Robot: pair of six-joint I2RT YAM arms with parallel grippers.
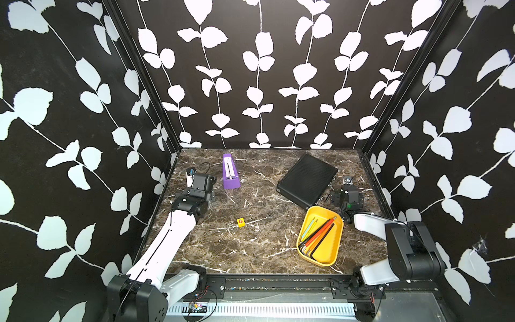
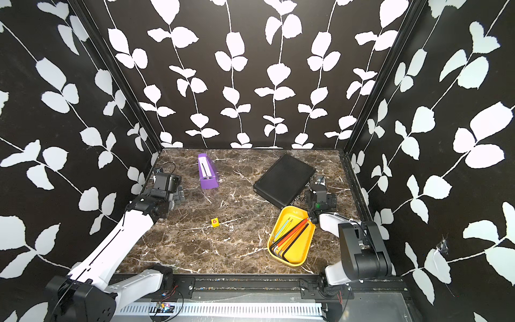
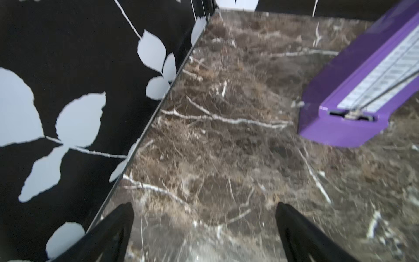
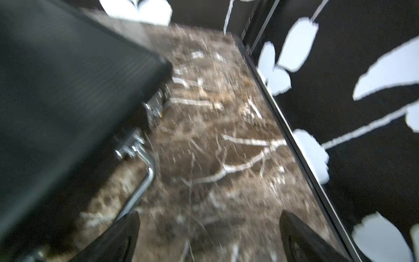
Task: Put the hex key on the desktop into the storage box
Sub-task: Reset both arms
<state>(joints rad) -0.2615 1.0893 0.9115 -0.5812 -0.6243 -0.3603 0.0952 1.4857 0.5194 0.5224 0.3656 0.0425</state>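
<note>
The yellow storage box (image 1: 335, 246) (image 2: 305, 245) sits on the desktop (image 1: 250, 245) at the front right. Several hex keys (image 1: 317, 235) (image 2: 289, 237), orange, black, green and blue, lie side by side inside it. No hex key shows on the bare marble. My left gripper (image 3: 204, 207) (image 1: 195, 175) hovers open and holds nothing over the back left of the desktop. Behind the box and beside the black case, my right gripper (image 4: 208, 215) (image 1: 347, 181) is open with only marble between its fingers.
A black ribbed case (image 1: 306, 178) (image 4: 68, 102) lies at the back right, its metal handle (image 4: 140, 181) close to my right fingers. A purple metronome (image 1: 230, 172) (image 3: 362, 90) lies at the back left. A small yellow cube (image 1: 241, 221) sits mid-table. Patterned walls close three sides.
</note>
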